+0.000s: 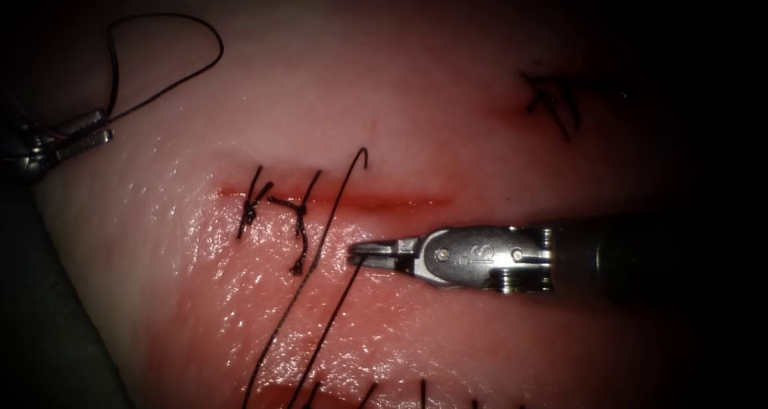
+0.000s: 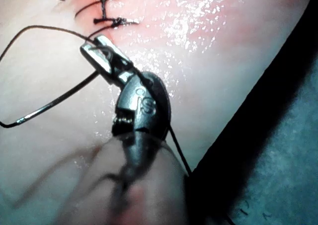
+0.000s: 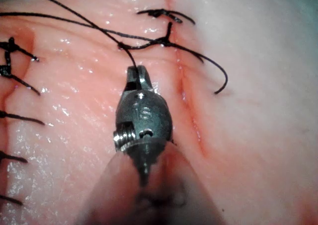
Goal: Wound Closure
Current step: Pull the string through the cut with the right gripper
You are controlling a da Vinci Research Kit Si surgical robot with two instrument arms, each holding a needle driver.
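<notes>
The cut (image 1: 392,202) runs across the tissue (image 1: 448,121), with two knotted stitches (image 1: 299,211) at its left end. My right tool (image 1: 358,253) lies just below the cut, jaws shut on the thread (image 1: 332,321), which trails toward the near edge. In the right wrist view the thread (image 3: 122,48) enters the shut right tool (image 3: 136,73). A second strand (image 1: 344,186) crosses the cut and goes into the tissue just above it. Far left of the cut, my left tool (image 1: 80,133) is shut on the thin curved needle (image 2: 54,100) near one end, held clear of the tissue. A thread loop (image 1: 172,21) arcs above it.
An older sutured mark (image 1: 552,101) sits on the tissue at the upper right. Several stitch ends (image 1: 370,393) show along the near edge. Red fluid wets the surface below the cut. The tissue's edge (image 1: 56,241) drops off at the left.
</notes>
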